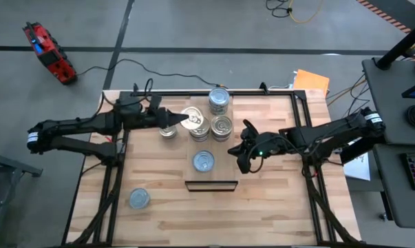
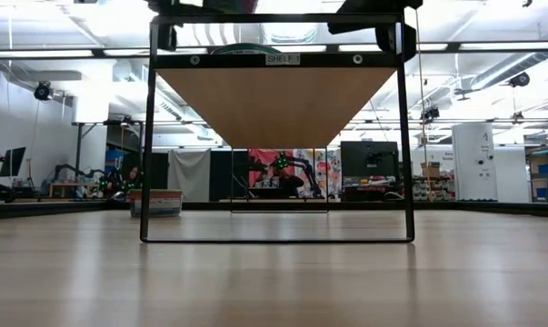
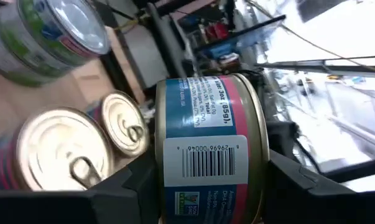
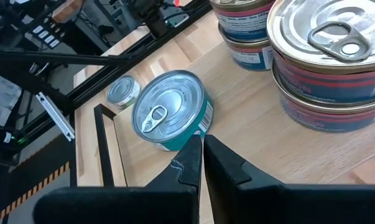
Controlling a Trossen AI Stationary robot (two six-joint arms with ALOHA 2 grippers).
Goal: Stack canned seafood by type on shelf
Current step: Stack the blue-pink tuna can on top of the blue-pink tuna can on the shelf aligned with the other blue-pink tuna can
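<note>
Canned seafood sits mostly gathered on the shelf (image 1: pixel 208 141), the pale plank platform in the middle of my table (image 1: pixel 159 207). From above I count a tall stack (image 1: pixel 219 102) at the far end, a lower stack (image 1: pixel 221 127) just beside it, another (image 1: pixel 199 131) next to that, a single teal-sided tin (image 1: pixel 204 162) nearer the front edge, and one tin (image 1: pixel 168 131) off the left side. A stray tin (image 1: pixel 139 199) lies well apart on the bare table near the front left corner, so that one at least is not yet placed. My left claw (image 1: pixel 182 121) holds a tin (image 1: pixel 192 119) over the stacks; my right claw (image 1: pixel 243 156) waits just right of the teal-sided tin.

Looking level across the table, I see the shelf's dark frame (image 2: pixel 278 240) and the underside of its plank; a tin shows on the table by the frame's left leg, and a teal tin's edge on top of the shelf.

Past my left wrist, my fingers (image 3: pixel 128 186) clamp a blue-and-pink labelled tin by its sides, with two ring-pull tops (image 3: pixel 50 146) just beyond it. I judge this tin is about to go on a matching stack.

Past my right wrist, my right claw's fingers are pressed together and empty, pointing at the teal-sided tin. I'd say the sorting is well past halfway, with the held tin, the stray and perhaps the singles left.
</note>
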